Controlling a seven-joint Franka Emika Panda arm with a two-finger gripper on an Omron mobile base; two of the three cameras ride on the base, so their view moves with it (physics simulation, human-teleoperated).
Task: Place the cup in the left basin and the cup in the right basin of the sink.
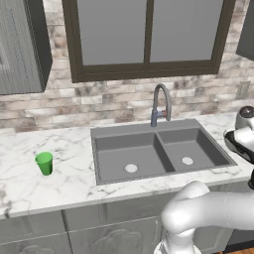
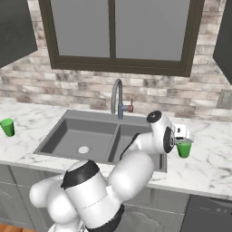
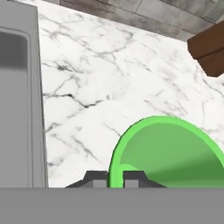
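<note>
The step in hand appears to be the pick-up of the cup on the right (image 2: 183, 148), a green cup on the marble counter (image 2: 213, 158) just to the right of the sink (image 2: 59, 131). In the right base view the gripper (image 2: 182, 136) sits directly over this cup, at its rim. In the hand view the cup's green rim (image 3: 114, 162) runs between the two dark fingertips (image 3: 94, 178), one finger outside the wall and one inside the mouth. The jaws are closed on the rim with no real gap showing on either side; they look to be pinching the cup wall. The second cup (image 1: 44, 162), also green, stands upright on the counter well to the left of the sink, untouched. Both the left basin (image 1: 126, 156) and the right basin (image 1: 186, 149) hold no cup, so neither placement is done. In my judgement the next move calls for lifting straight up and carrying the cup left over the sink edge into the right basin without tipping it.
</note>
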